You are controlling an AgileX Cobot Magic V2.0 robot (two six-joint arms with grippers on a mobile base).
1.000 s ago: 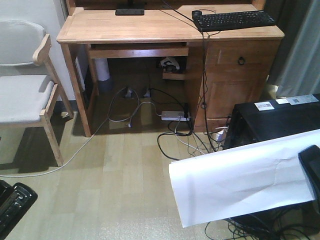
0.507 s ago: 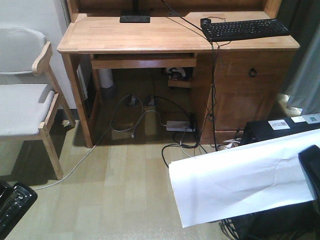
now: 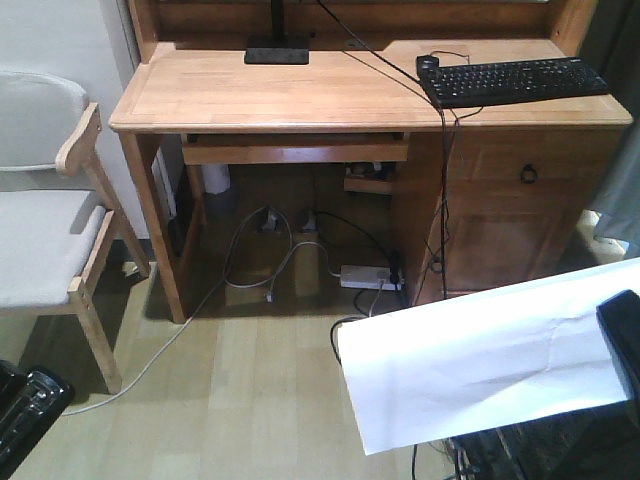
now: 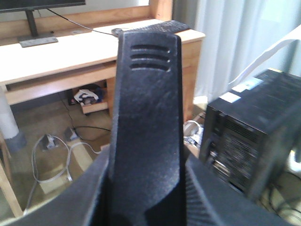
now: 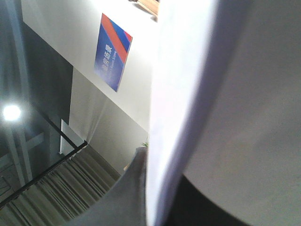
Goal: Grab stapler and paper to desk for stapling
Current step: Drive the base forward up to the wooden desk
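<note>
Desk [image 3: 300, 95] beside chair [image 3: 40, 240], probably against wall [image 3: 50, 30]

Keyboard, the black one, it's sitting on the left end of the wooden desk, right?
No. The black keyboard sits on the right end of the wooden desk, not the left, as the exterior front-facing view shows.

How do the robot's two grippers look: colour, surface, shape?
Both are black. The left gripper, at the front view's lower left corner, is blocky with fine parallel ridges; its fingers look matte and grainy in the wrist view. The right gripper is a smooth, glossy block with rounded corners. No cables or markings show.
</note>
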